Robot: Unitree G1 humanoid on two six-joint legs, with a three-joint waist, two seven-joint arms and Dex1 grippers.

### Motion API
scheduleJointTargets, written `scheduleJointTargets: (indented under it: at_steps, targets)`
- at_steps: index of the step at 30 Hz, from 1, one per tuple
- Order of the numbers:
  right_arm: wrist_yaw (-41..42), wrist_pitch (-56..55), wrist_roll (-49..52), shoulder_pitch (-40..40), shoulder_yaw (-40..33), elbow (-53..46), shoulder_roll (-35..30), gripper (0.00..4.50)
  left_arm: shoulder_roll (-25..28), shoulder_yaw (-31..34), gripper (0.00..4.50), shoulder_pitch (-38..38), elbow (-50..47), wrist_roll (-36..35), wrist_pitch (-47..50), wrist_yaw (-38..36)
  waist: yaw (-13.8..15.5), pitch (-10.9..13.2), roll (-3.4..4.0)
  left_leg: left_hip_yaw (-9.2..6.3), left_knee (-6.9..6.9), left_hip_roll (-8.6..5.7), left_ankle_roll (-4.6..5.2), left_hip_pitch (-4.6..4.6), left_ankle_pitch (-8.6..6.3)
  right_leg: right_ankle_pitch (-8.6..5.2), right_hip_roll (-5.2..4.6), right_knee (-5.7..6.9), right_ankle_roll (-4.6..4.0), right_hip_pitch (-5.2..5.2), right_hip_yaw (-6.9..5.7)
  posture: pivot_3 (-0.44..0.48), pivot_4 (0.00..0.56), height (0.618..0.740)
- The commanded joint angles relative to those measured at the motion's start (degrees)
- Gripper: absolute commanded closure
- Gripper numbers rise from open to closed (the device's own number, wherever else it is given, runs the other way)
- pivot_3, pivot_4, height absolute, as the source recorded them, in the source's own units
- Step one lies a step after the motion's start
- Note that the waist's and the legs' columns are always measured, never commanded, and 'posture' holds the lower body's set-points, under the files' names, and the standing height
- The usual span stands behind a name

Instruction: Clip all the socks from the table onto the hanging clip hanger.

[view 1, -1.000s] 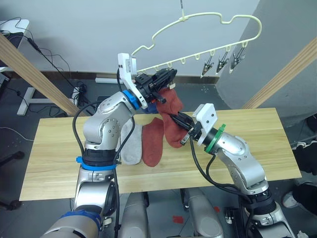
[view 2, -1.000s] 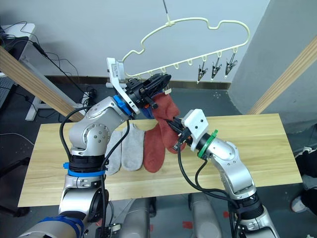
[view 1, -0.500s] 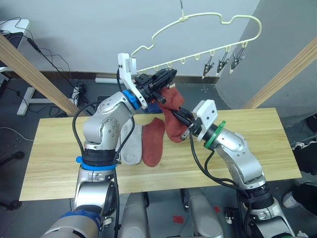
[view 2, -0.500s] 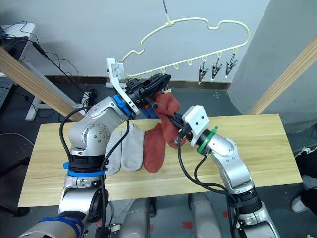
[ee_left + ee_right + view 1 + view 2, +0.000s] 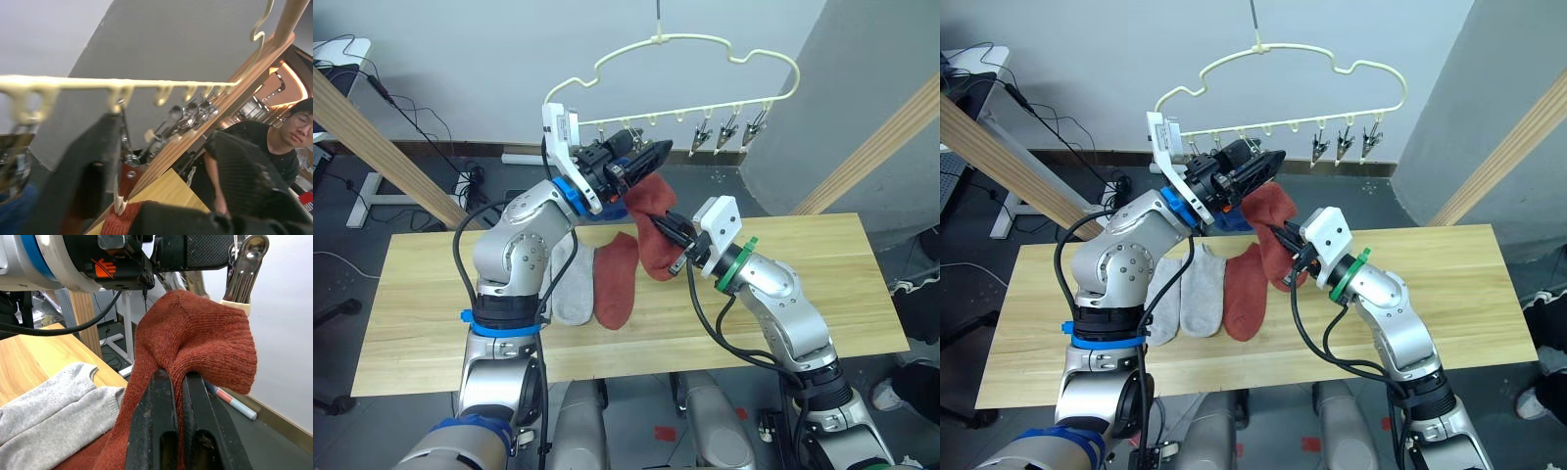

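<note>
Swung over to the robot's left and levelled out since a second ago, as to the clip hanger (image 5: 658, 37); same place as before for the table (image 5: 822, 264) and both arms, bar a wider spread at the left gripper (image 5: 646, 162).

Reaches up with that gripper to the hanger's bottom bar, black fingers (image 5: 83, 176) well apart, one metal clip (image 5: 128, 181) between them and close beside one finger.

Pinches with the right gripper (image 5: 177, 374), fingers together on a fold of one rust-red sock (image 5: 195, 333), raised just under the left gripper with its lower end hanging toward the tabletop.

Meets the sock's upper edge with the clip's pale tips; cannot tell whether biting the fabric or merely touching it.

Leaves on the table, below the left arm, the other rust-red sock (image 5: 615, 279) and, touching it on the robot's left, two light grey socks (image 5: 1203, 294) lying side by side.

Carries toward the hanger's right end three more clips (image 5: 729, 127), all bare.

Catches a person (image 5: 254, 147) in a dark top beyond the table, seen from the left wrist.
</note>
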Motion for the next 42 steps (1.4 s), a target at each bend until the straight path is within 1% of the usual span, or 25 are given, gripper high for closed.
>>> scheduleJointTargets:
  at_steps: [1, 5, 9, 12, 23, 27, 31, 37, 42]
  targets:
    - [0.43, -1.25, 0.0, -0.22, -0.2, -1.33, -0.01, 4.5, 1.24, 0.7, 0.54, 0.3, -3.15, -0.96, 0.7, -0.13, 0.0, 0.0, 0.0, 0.0, 0.0, 0.0, 0.0, 0.0, 0.0, 0.0, 0.0, 0.0, 0.0, 0.0, 0.0, -0.168, 0.352, 0.74]
    - [0.63, -0.79, -0.42, 0.02, 0.22, -1.09, -0.47, 4.5, 5.44, 0.57, 0.54, 2.94, -5.18, -0.04, 0.72, -2.35, -0.17, 0.0, 0.0, 0.01, 0.0, 0.01, 0.0, 0.01, 0.0, 0.0, 0.0, 0.01, 0.0, -0.01, 0.01, -0.166, 0.348, 0.74]
    - [0.76, -0.68, -0.88, 0.1, 0.62, -0.77, -0.75, 4.5, 8.89, 0.51, 0.54, 5.52, -7.25, -0.67, 1.29, -4.23, -0.05, 0.0, 0.0, -0.01, -0.01, 0.01, -0.02, 0.01, 0.01, 0.0, 0.0, 0.01, -0.01, -0.01, -0.01, -0.157, 0.345, 0.74]
    - [1.09, -0.77, -1.13, 0.14, 0.69, -0.46, -0.81, 4.5, 10.27, 0.61, 0.54, 6.74, -8.24, -1.07, 1.65, -5.0, 0.01, 0.0, 0.0, 0.0, 0.0, 0.0, -0.02, 0.01, 0.01, 0.0, -0.02, 0.01, 0.0, 0.0, -0.01, -0.15, 0.344, 0.74]
    - [2.38, -0.01, -1.6, 0.7, 0.99, -0.62, -1.57, 4.5, 9.26, -0.26, 0.54, 7.56, -9.4, -0.29, 0.97, -3.89, 0.11, 0.0, 0.0, -0.01, 0.0, 0.0, -0.02, 0.01, 0.01, 0.0, -0.02, 0.01, 0.0, 0.0, -0.03, -0.147, 0.346, 0.74]
    - [3.32, 3.93, -1.42, 4.02, 1.01, -3.13, -4.32, 4.5, 10.24, -1.06, 0.54, 8.36, -9.82, 0.62, 0.45, -4.78, 0.18, 0.0, 0.0, 0.0, 0.0, 0.0, -0.02, 0.01, 0.01, 0.0, -0.02, 0.01, 0.0, 0.01, -0.03, -0.147, 0.346, 0.74]
    - [4.07, 6.99, -2.02, 6.9, 2.26, -4.58, -6.89, 4.5, 9.94, -1.87, 0.54, 8.55, -9.85, 1.38, -0.54, -5.04, 0.15, 0.0, 0.0, 0.0, 0.0, 0.01, -0.02, 0.0, 0.01, 0.0, -0.03, 0.01, 0.0, 0.01, -0.03, -0.15, 0.347, 0.74]
    - [3.25, 8.36, -1.84, 7.4, 2.49, -5.64, -6.59, 4.5, 9.61, -2.42, 0.54, 8.5, -9.86, 1.39, -1.05, -5.15, -0.02, 0.0, 0.0, -0.01, 0.01, 0.01, -0.01, 0.03, 0.01, -0.01, 0.0, 0.03, 0.02, 0.0, 0.01, -0.152, 0.348, 0.74]
    - [2.79, 18.94, -1.3, 9.73, 3.07, -5.42, -8.05, 4.5, 9.3, -2.31, 0.54, 8.37, -9.58, 1.72, -1.8, -4.8, 0.06, 0.0, 0.0, -0.01, 0.01, 0.0, -0.01, 0.02, 0.01, 0.0, -0.01, 0.02, 0.0, 0.01, 0.0, -0.152, 0.348, 0.74]
